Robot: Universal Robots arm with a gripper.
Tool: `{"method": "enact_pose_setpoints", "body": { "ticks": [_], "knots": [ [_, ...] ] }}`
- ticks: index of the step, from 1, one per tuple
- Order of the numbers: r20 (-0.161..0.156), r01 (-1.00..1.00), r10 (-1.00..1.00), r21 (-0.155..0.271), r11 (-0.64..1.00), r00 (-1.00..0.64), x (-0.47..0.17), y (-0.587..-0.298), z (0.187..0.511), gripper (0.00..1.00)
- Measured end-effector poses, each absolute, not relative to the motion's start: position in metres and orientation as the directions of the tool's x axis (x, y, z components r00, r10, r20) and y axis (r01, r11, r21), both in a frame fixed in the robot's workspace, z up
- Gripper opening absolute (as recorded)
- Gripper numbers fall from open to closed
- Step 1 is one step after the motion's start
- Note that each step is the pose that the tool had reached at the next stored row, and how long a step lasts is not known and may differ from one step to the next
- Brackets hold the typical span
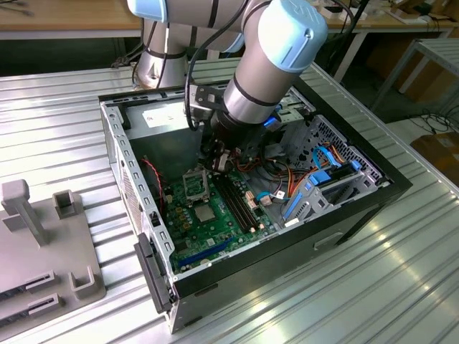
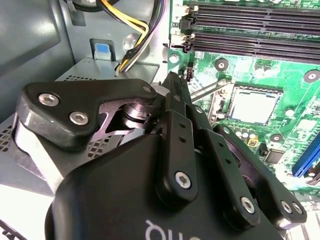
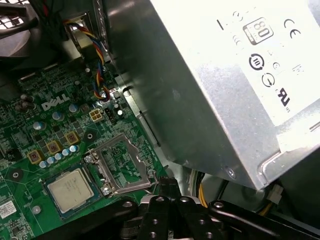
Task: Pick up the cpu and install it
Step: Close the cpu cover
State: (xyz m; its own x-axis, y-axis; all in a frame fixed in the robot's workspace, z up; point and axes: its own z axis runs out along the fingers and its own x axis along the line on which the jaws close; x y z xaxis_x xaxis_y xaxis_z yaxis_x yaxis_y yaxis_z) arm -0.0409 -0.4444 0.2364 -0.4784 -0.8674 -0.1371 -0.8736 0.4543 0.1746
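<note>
The gripper (image 1: 217,161) hangs inside the open case (image 1: 373,188), its fingers drawn together with nothing visible between them. In both wrist views the tips (image 3: 165,184) sit just beside the socket's silver frame (image 3: 120,162), which is swung open and stands raised at an angle from the board (image 3: 30,150). In the second wrist view a thin metal lever (image 2: 210,90) runs close past the tips.

The cpu (image 3: 70,189) lies flat in the socket with its pale face up, next to the open frame; faint print marks its face. White lettering is printed on the green board near a row of small capacitors. The power supply (image 3: 210,85) carries a label of certification marks and symbols.

The case stands on the ribbed metal tabletop (image 1: 57,107) and holds the board, the power supply, black memory slots (image 1: 240,201), coloured cables and a blue-latched drive bay (image 1: 315,183). A grey fixture (image 1: 43,244) lies on the tabletop at the exterior view's left.
</note>
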Motion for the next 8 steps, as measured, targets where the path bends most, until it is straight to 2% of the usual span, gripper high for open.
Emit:
{"method": "enact_pose_setpoints", "body": {
  "ticks": [8],
  "knots": [
    [-0.137,-0.880,-0.874,0.175,0.442,-0.467,-0.0417,-0.4474,0.2393,0.11]
  ]
}}
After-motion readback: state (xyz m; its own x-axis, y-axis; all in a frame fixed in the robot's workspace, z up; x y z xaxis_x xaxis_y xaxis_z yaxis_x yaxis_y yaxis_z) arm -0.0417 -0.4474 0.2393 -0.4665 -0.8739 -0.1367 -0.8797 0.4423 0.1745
